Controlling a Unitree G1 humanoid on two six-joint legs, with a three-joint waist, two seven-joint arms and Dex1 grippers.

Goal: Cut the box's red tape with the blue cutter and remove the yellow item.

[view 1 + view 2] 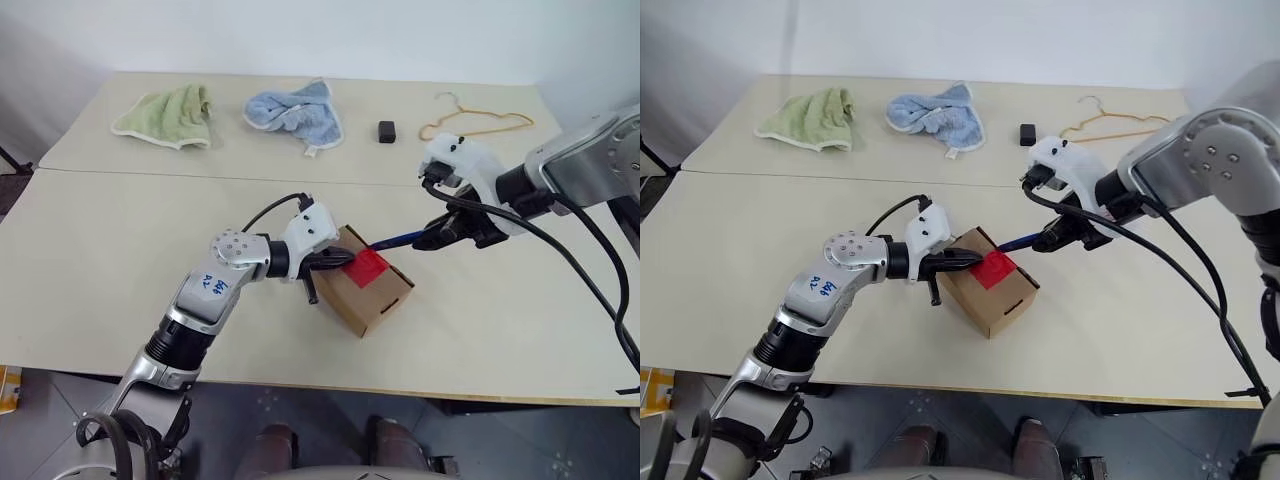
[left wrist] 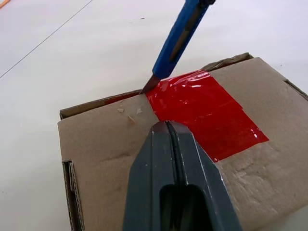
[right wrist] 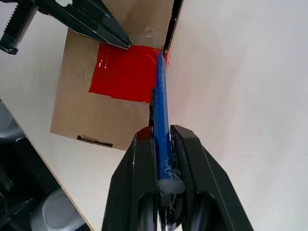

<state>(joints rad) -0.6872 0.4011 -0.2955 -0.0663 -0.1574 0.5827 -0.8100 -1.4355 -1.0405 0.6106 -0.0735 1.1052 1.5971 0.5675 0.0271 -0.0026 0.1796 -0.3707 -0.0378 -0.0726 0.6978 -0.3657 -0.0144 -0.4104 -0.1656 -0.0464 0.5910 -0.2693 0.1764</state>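
The brown box (image 1: 372,300) lies on the table in front of me, with the red tape (image 1: 366,268) across its top. My left gripper (image 1: 343,262) is shut and empty, and its tips rest on the box top at the near edge of the tape (image 2: 207,110). My right gripper (image 3: 161,132) is shut on the blue cutter (image 3: 160,101) and reaches in from the right. The cutter (image 2: 178,38) slants down, and its blade tip touches the tape's far edge at the rim of the box (image 2: 106,149). The yellow item shows beyond the table's front-left corner.
Along the back of the table lie a green towel (image 1: 170,115), a blue towel (image 1: 295,112), a small black block (image 1: 387,131) and a tan wire hanger (image 1: 475,122). The table's front edge (image 1: 330,385) runs just below the box.
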